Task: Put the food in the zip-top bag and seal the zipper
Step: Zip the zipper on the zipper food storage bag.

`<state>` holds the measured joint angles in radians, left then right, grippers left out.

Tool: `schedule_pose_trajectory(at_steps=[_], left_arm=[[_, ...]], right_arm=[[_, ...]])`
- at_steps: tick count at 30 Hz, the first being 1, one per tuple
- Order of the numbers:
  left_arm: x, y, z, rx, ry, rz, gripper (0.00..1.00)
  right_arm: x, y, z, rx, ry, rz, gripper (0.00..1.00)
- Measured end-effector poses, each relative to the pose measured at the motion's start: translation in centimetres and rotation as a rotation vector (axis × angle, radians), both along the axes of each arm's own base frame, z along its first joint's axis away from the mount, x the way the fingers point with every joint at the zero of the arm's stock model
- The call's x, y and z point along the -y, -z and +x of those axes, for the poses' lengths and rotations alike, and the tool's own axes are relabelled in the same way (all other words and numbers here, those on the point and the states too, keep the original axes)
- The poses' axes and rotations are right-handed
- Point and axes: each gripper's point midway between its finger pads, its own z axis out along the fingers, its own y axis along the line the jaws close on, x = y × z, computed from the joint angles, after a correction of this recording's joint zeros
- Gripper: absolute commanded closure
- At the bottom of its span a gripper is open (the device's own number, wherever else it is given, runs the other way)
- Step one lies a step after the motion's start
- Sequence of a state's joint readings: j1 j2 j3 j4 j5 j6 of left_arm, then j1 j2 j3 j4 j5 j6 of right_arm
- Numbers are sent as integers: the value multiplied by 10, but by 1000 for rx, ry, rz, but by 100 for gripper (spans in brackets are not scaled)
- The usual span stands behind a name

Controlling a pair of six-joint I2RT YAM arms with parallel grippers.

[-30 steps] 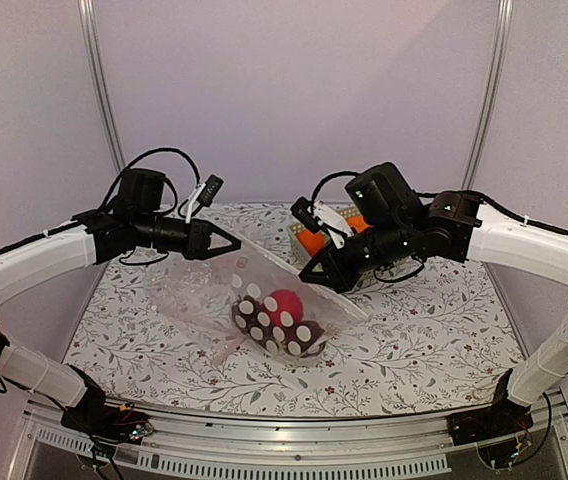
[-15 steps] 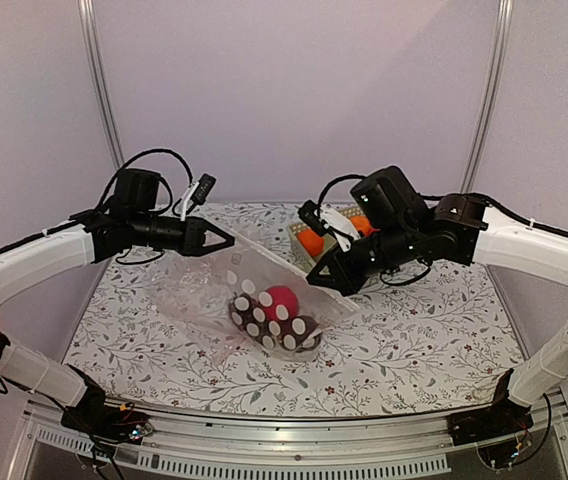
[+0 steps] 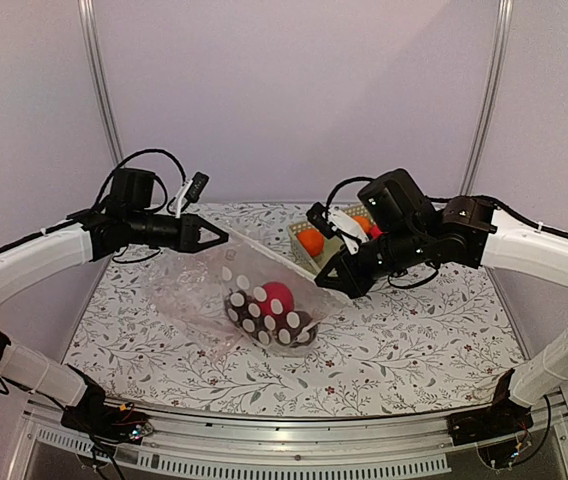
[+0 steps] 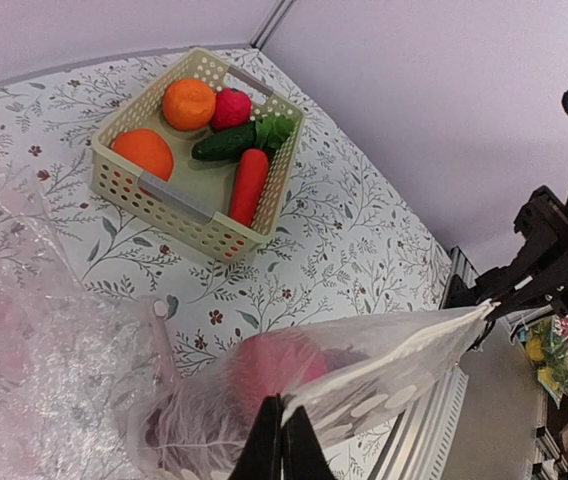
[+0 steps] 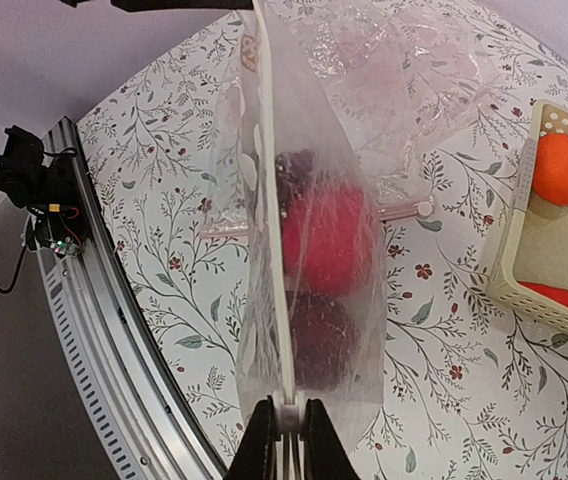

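Observation:
The dotted zip-top bag [image 3: 264, 300] hangs stretched between my two grippers above the table. Inside it sits the food: the red fruit [image 3: 278, 296] [image 5: 329, 235] on top of the dark purple grapes [image 3: 262, 322] [image 5: 314, 335]. The zipper [image 3: 269, 260] [image 4: 388, 359] [image 5: 270, 200] runs taut from one gripper to the other. My left gripper [image 3: 222, 238] [image 4: 282, 440] is shut on the bag's left top corner. My right gripper [image 3: 321, 280] [image 5: 286, 435] is shut on the white slider at the zipper's right end.
A crumpled plain clear bag [image 3: 186, 288] [image 5: 394, 60] lies on the table under and left of the dotted one. A beige basket [image 4: 204, 225] [image 5: 512, 250] with orange fruits, a cucumber and a carrot stands at the back right. The metal front rail [image 5: 104, 330] runs below the bag.
The left gripper has drawn left and the right gripper slightly right, pulling the zipper edge tauter. The bag with the food has risen a little and shifted left.

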<state>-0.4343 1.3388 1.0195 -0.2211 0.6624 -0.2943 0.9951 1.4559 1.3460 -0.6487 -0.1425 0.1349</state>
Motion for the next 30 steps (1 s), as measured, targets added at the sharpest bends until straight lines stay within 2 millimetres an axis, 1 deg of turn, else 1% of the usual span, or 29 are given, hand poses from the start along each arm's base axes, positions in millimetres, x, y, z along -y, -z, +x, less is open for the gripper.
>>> schedule_pose_trajectory(at_steps=[12,27,30], left_arm=[[-10,2,8,-15,-39,-2,100],[-24,5,20,-23,-100,-3,100],[-25,5,20,-21,-101,-5,100]], right_arm=[[8,3,-1,1,18,-14,100],[21,3,-5,11,39,-22,100],[22,2,-5,13,47,-20,100]])
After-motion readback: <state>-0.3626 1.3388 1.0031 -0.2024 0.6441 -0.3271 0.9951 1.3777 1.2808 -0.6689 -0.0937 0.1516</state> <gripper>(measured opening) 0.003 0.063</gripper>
